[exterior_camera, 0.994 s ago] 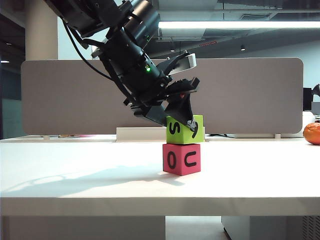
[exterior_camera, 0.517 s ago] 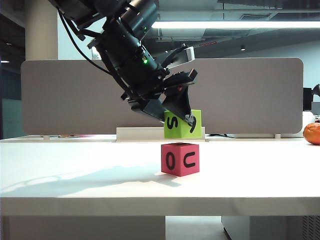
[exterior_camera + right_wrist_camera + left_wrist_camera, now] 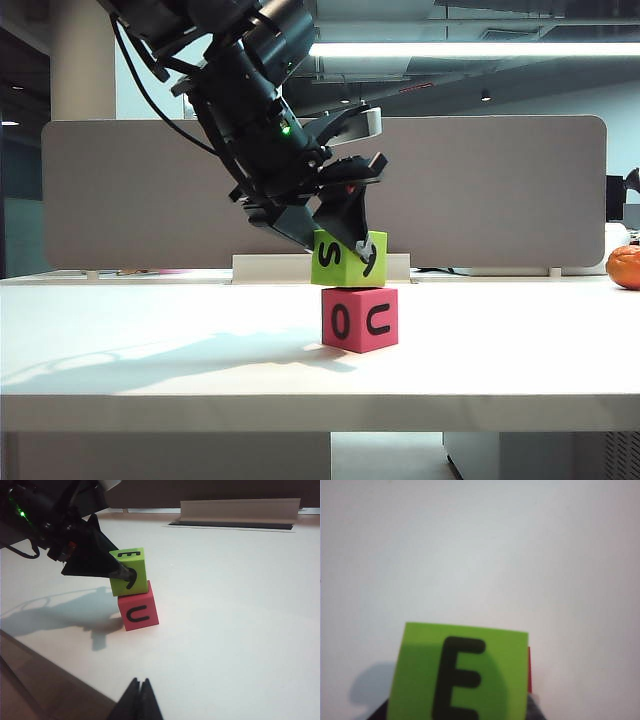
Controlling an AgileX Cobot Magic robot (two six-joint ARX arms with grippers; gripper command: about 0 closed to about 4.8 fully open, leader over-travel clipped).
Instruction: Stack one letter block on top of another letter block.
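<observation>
The desk (image 3: 150,350) before you is plain white and nearly bare. Its only bystander is an orange fruit (image 3: 624,267) at the far right edge of the exterior view, well apart from the blocks; nothing stands between the arms and the stack. Behind the desk you see a grey partition panel (image 3: 500,190) with a low white rail (image 3: 260,268) at its foot, and above it an open office ceiling with a strip light (image 3: 470,49).

The left end effector (image 3: 352,245) reaches down from the upper left and grips the lime-green letter block (image 3: 347,259) on two opposite faces. That block sits tilted just above the pink-red letter block (image 3: 360,319), close over its top face; whether the two touch you cannot tell. The pink-red block rests flat on the desk near its middle. In the left wrist view the green block (image 3: 460,675) shows an "E", with a sliver of red at its edge.

The right end effector (image 3: 139,700) hangs near the desk's front, well apart from the blocks, its jaws pressed together and holding nothing.
</observation>
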